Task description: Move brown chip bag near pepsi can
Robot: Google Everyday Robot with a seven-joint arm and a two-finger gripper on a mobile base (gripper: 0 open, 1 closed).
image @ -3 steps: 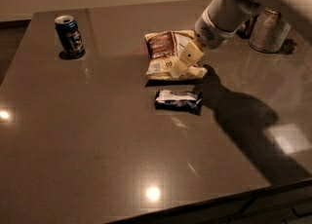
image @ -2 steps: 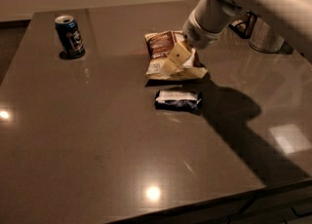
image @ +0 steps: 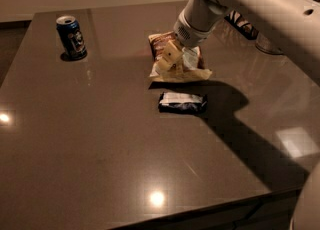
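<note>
Grasping step: my gripper [image: 167, 60] is on the brown chip bag [image: 192, 69], well apart from the pepsi can [image: 71, 37]; whether it has hold, I cannot tell. Next calls for a secure hold, then a carry to that can

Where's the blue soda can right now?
The pepsi can stands upright at the table's far left in the camera view, well left of the brown chip bag, where the gripper is.

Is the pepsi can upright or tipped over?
Upright: the pepsi can stands on its base, silver top up. The gripper is over the brown chip bag.
</note>
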